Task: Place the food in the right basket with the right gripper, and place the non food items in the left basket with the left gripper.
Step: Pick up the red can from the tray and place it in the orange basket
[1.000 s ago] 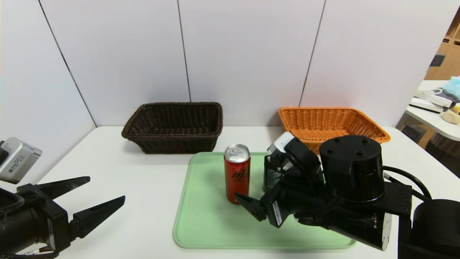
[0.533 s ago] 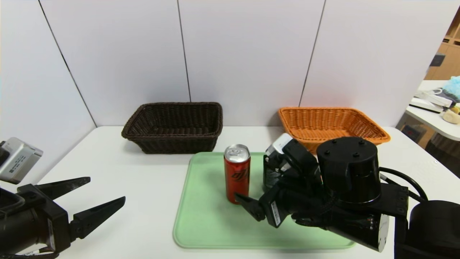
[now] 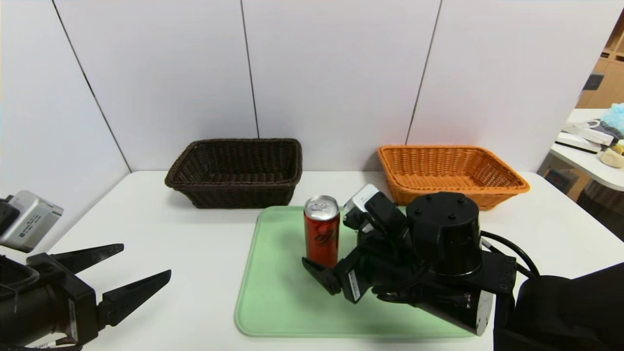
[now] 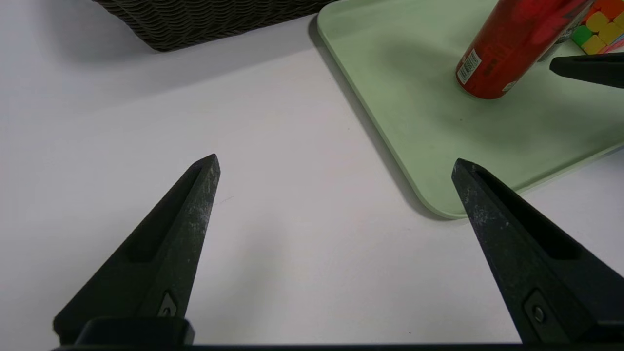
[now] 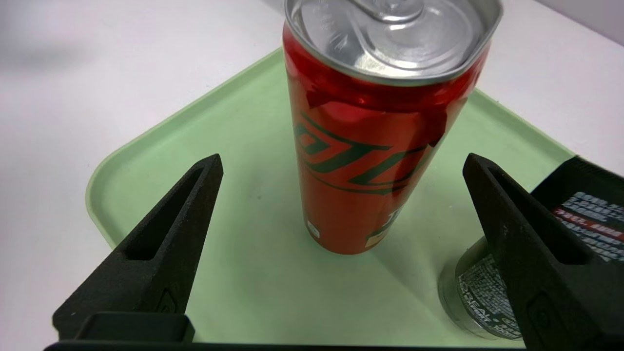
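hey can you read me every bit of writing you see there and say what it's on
"REAL" on the lower label of the black tube; the word beneath it is unclear.
"100" on that same label, with what follows hard to make out.
The tube's other small print: too small to read.
Black script on the red can: only partly in view, not readable as a word.
Sticker on the right gripper: too small.

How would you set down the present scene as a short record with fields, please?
red can: upright on the green tray
black tube: on the tray, beside the red can
puzzle cube: partly visible on the tray
dark brown basket: behind the tray, at the left
orange basket: behind the tray, at the right
right tool: open around the red can, not gripping
left tool: open, parked left of the tray
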Action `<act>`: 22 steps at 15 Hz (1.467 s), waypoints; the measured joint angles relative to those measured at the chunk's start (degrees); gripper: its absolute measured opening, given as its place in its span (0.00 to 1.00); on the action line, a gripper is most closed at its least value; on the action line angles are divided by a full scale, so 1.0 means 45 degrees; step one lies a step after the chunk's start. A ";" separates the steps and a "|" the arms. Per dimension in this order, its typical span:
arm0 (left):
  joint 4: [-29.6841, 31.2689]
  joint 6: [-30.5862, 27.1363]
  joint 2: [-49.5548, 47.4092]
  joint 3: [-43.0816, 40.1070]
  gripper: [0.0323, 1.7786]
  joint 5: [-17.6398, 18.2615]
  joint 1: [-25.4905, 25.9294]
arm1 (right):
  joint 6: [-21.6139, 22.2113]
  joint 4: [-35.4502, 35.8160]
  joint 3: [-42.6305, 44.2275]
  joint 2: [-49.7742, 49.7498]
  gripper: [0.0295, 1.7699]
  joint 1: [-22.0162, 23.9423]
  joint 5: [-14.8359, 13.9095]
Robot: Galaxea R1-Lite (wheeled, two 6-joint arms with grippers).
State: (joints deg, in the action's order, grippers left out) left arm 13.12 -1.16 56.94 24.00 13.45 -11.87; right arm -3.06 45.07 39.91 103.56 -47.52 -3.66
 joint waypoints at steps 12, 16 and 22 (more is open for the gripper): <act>-0.0276 -0.0011 0.0011 0.0019 0.95 0.0000 0.0000 | 0.0455 0.1192 0.0165 0.1054 0.96 0.0033 0.0000; -0.0276 -0.0011 0.0087 0.0084 0.95 0.0000 0.0005 | 0.0645 0.1211 0.0322 0.1371 0.96 0.0076 -0.0019; -0.0282 -0.0016 0.0116 0.0005 0.95 0.0019 0.0000 | 0.0658 0.1988 0.0398 0.1850 0.96 0.0135 -0.0098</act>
State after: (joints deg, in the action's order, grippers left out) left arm 11.85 -1.23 57.47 24.03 13.53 -11.87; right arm -0.10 54.02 41.70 111.89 -46.91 -4.10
